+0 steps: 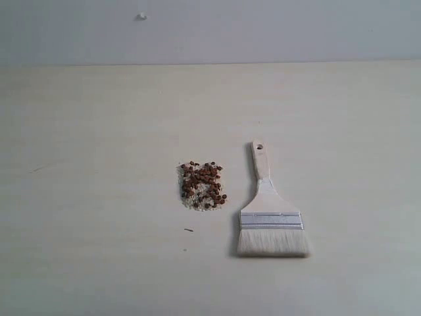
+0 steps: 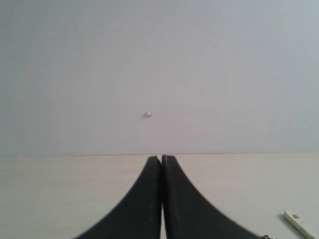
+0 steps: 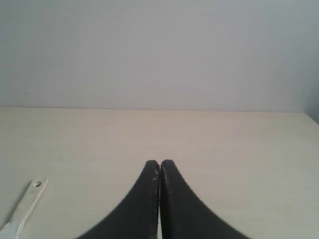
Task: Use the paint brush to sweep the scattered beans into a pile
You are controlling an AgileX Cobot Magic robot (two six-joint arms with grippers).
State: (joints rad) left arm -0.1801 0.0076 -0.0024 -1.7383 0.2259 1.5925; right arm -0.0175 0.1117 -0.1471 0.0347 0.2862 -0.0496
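Reddish-brown beans (image 1: 203, 185) mixed with whitish grains lie scattered in a loose, flat patch at the middle of the pale table. Just to their right lies the paint brush (image 1: 270, 214), flat on the table, its wooden handle with the hole pointing away and its off-white bristles (image 1: 273, 243) toward the front edge. Neither arm shows in the exterior view. My left gripper (image 2: 161, 158) is shut and empty, with the handle's end (image 2: 299, 222) off to one side. The right gripper (image 3: 160, 163) is shut too, empty, and the brush handle (image 3: 27, 205) lies apart from it.
The pale table (image 1: 99, 131) runs back to a plain grey wall (image 1: 263, 29) that carries a small white knob (image 1: 141, 16). A tiny dark speck (image 1: 189, 230) lies on the table in front of the patch.
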